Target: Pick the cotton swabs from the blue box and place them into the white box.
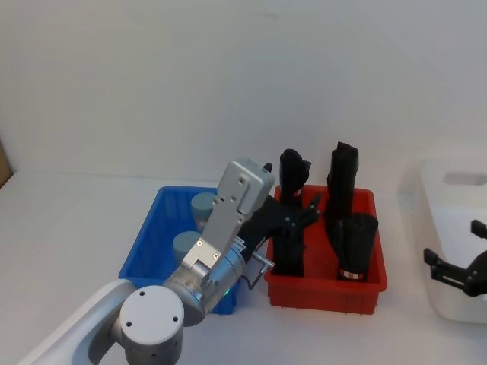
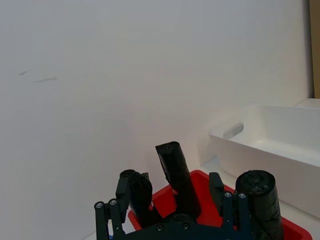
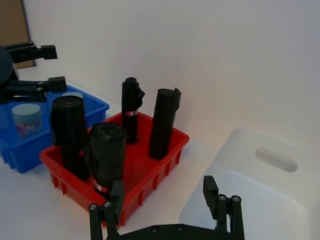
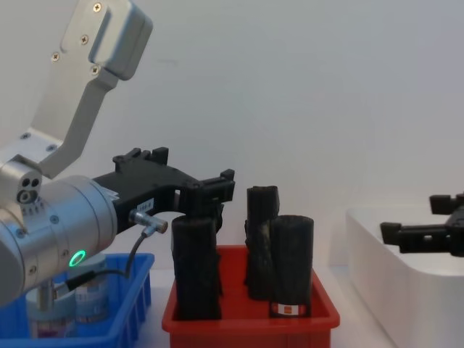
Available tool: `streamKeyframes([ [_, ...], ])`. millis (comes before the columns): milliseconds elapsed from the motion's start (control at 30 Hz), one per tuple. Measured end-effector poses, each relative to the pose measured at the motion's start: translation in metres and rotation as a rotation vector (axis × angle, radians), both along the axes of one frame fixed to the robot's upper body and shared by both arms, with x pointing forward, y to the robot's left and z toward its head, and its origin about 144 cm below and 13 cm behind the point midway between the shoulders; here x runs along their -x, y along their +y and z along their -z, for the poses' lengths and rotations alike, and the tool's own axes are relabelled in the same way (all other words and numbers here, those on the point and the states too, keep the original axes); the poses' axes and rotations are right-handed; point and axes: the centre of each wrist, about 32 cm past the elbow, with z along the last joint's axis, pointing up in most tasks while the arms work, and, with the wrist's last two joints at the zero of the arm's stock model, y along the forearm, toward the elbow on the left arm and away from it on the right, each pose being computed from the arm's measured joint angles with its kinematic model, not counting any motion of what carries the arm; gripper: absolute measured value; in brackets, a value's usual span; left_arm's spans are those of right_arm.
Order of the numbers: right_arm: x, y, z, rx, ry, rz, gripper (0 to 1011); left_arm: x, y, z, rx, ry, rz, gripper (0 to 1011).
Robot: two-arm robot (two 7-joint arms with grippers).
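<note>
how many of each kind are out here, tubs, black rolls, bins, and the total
cotton swabs: 2 in sight
black rolls: 4
bins: 3 (blue box, red bin, white box)
total: 9

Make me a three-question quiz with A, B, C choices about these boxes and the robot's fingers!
1. How many black rolls stand in the red bin? A two, B four, C six.
2. Where are the cotton swabs? A in the red bin, B in the blue box, C on the tabletop.
3. The left gripper has its fingers: A shut on a roll, B shut on a tub, C open and empty.

Answers: 1 B, four rolls stand upright there. 2 B, the grey-lidded tubs sit inside the blue walls. 3 C, the fingers are spread with nothing between them.
The right gripper hovers open over the white box.
</note>
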Motion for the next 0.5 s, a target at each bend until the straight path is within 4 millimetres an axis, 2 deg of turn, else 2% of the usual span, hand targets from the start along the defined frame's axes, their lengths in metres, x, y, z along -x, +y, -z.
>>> streamKeyframes([
  [500,-0.006,0.028,-0.005,0.055,-0.003,-0.061,1001,0.0,0.0,0.0,0.0,0.0,0.0,1003],
])
